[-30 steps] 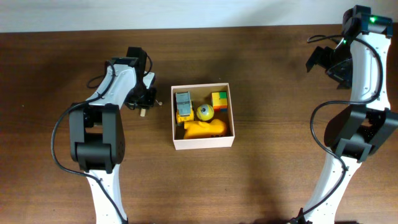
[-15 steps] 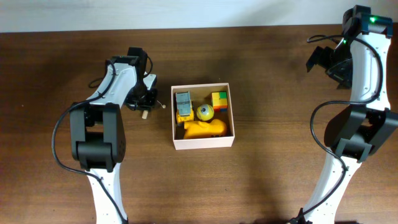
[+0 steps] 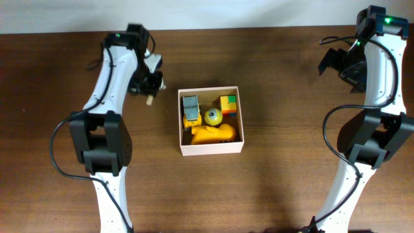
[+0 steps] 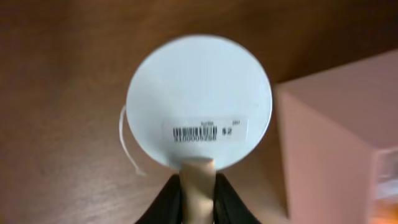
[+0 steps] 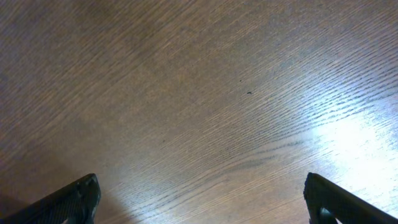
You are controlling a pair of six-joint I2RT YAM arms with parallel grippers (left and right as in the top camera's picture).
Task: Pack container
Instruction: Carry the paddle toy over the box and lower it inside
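Note:
The container [image 3: 211, 149], a square white cardboard box, sits mid-table and holds a grey-and-yellow truck [image 3: 190, 110], a yellow ball [image 3: 213, 117], a coloured block [image 3: 228, 104] and a yellow toy [image 3: 211, 134]. Its left wall [image 4: 336, 137] shows at the right of the left wrist view. My left gripper [image 3: 149, 90] hovers just left of the box, shut [image 4: 198, 198] on the pale wooden handle [image 4: 197, 177] of a round white disc toy [image 4: 199, 93] with a barcode sticker. My right gripper [image 3: 334, 63] stands open [image 5: 202, 193] over bare wood at the far right, empty.
The dark wooden table [image 3: 291, 181] runs to a pale edge along the back [image 3: 259, 13]. A thin white thread [image 4: 127, 146] hangs from the disc's left side. Both arm bases stand at the near edge.
My left arm has swung toward the table's far side and risen, carrying the disc toy with it. The right arm has not moved.

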